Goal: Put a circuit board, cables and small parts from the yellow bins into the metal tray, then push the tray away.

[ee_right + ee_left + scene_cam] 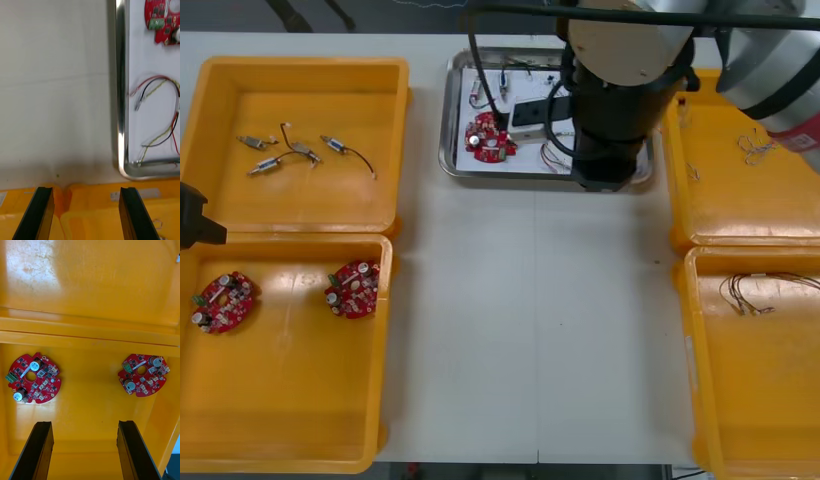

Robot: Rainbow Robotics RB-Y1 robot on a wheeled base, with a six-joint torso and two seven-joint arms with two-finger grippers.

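Note:
The metal tray (455,165), white inside, stands at the table's far middle. It holds a red circuit board (490,137), red and yellow cables (161,112) and small metal parts (502,80). My right arm (620,90) hangs over the tray's right part. My right gripper (85,215) is open and empty, well above the table beside the tray's rim (120,93) and corner. My left gripper (84,450) is open over the near left yellow bin (93,420). Two circuit boards (33,378) (143,375) lie ahead of its fingers, untouched.
The far left bin (210,90) holds several small metal parts (290,155). The near left bin (280,400) shows its two boards (225,300) (353,288). Thin cables lie in the far right bin (755,148) and the near right bin (755,290).

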